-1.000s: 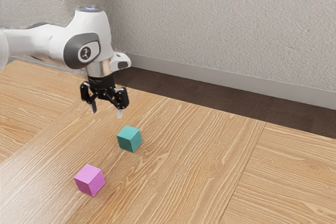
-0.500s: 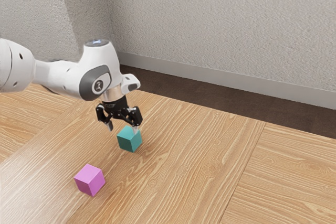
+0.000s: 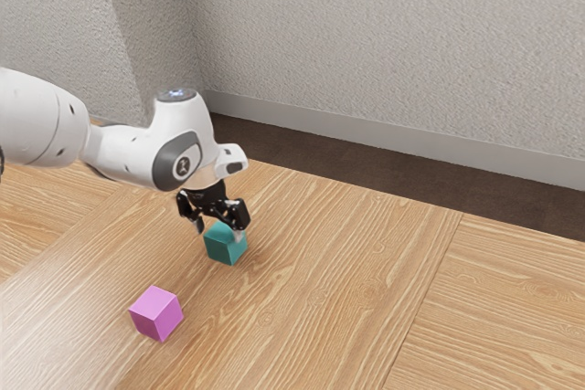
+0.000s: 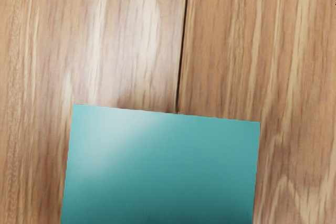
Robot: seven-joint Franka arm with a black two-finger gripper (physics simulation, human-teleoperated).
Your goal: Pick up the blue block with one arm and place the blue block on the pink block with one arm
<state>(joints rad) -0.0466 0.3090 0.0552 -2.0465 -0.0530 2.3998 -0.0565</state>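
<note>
The blue block (image 3: 225, 247), teal in colour, sits on the wooden table (image 3: 366, 299). My gripper (image 3: 219, 229) has come down over it, with one finger on each side of its top. The fingers stand apart and I see no squeeze on the block, so the gripper is open. In the wrist view the blue block (image 4: 160, 169) lies close under my hand, its top face square to the camera. The pink block (image 3: 155, 313) rests on the table nearer the front, toward the exterior view's left of the blue block.
A grey textured wall (image 3: 384, 43) with a pale skirting board (image 3: 411, 142) runs behind the table. A dark strip of floor (image 3: 384, 171) lies between them. Bare wood stretches toward the exterior view's right of the blocks.
My arm has come down and moved toward the exterior view's right, from above and behind the blue block to around its top. Neither block has moved.
</note>
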